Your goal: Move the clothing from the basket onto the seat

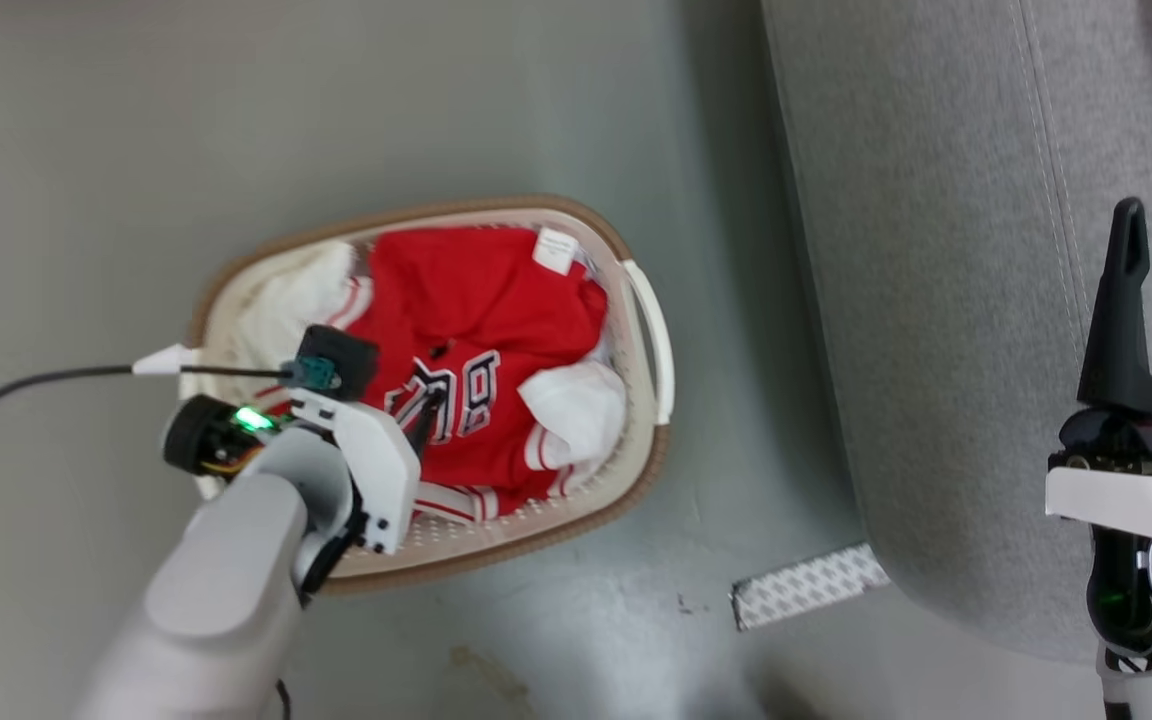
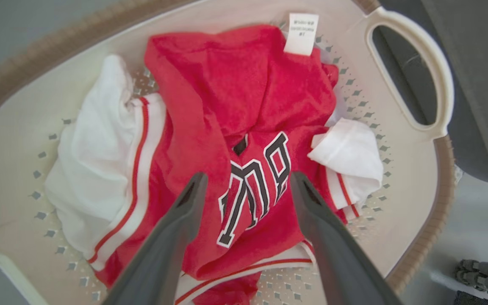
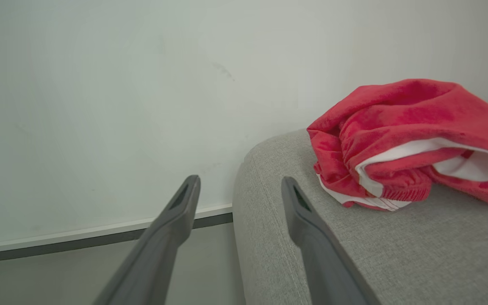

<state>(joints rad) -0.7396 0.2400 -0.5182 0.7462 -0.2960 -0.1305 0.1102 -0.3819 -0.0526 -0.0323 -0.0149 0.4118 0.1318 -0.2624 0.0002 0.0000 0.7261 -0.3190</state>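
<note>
Your left gripper (image 2: 248, 178) hangs over the jersey (image 2: 235, 84) in the basket (image 2: 409, 161), jaws spread. The right gripper (image 3: 240, 180), jaws spread too, is at the seat (image 3: 396, 254) bearing 1 red garment (image 3: 400, 123).

We're getting soft, even light; the basket (image 2: 442, 190) rim is bowing at frame edges, foreground blurring at the bottom.

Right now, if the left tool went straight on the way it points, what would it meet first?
The left tool would most likely meet the red jersey, on its lettered front, inside the basket; exact depth is unclear.
</note>
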